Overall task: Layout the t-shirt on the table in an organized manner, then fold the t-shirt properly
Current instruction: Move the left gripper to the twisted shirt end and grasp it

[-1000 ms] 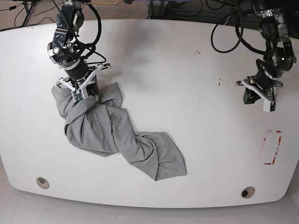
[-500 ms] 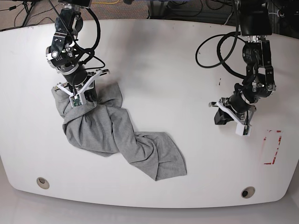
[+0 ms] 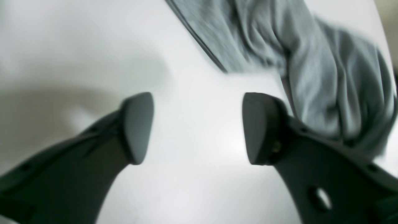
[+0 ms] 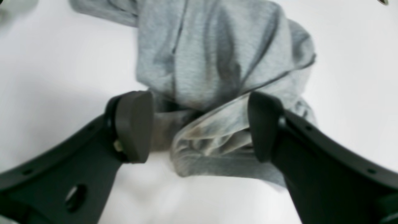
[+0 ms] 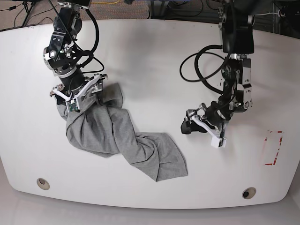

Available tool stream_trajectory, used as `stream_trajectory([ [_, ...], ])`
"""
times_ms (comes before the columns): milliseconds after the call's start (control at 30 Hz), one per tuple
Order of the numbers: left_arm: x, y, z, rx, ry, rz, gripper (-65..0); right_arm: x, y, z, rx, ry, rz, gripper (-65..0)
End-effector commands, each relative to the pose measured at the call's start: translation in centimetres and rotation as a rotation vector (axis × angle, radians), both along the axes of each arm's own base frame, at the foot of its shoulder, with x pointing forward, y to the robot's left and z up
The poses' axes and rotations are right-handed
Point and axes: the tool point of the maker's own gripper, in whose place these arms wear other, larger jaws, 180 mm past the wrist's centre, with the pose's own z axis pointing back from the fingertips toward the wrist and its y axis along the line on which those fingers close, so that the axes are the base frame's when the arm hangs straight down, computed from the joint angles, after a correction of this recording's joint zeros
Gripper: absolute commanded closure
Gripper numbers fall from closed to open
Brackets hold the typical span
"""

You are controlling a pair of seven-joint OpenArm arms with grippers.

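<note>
A: Where's the t-shirt (image 5: pixel 117 136) right now?

B: Bunched in a long twisted rope on the table (image 5: pixel 154 56), running from the base view's upper left down toward the near middle. No lettering shows, and nothing is laid out yet.

A: And the right gripper (image 5: pixel 77 97)?

B: It sits at the shirt's upper end. A second ago it was pinched shut on that bunch; now its jaws stand apart, with folds lying loosely between the pads (image 4: pixel 134 124) in its wrist view. I'd say it has let go.

A: The left gripper (image 5: pixel 202 125)?

B: That's the bigger change. It has swung from the far side of the table to just beside the shirt's lower end, and its jaws, closed before, are now wide open over bare tabletop, holding nothing. The fabric edge is just ahead of its fingertips (image 3: pixel 260 127).

A: Meaning?

B: Probably a regrasp: each arm seeking a fresh hold to pull the twist apart.
</note>
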Motion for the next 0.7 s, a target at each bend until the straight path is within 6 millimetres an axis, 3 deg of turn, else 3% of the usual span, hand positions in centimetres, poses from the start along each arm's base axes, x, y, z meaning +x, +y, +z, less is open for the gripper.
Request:
stream_trajectory([
  [0, 2.3, -0.7, 2.0, -0.052, -0.062, 0.052, -47.5, 0.9, 0.1, 1.8, 0.007, -0.069, 0.007, -45.2],
  [133, 3.1, -1.4, 0.9, -0.089, -0.04, 0.102, -48.1, 0.9, 0.1, 1.8, 0.007, -0.069, 0.007, -45.2],
  [667, 5.8, -7.4, -2.7, -0.144, 0.081, 0.078, -47.8, 0.9, 0.2, 2.0, 0.011, -0.073, 0.008, -45.2],
])
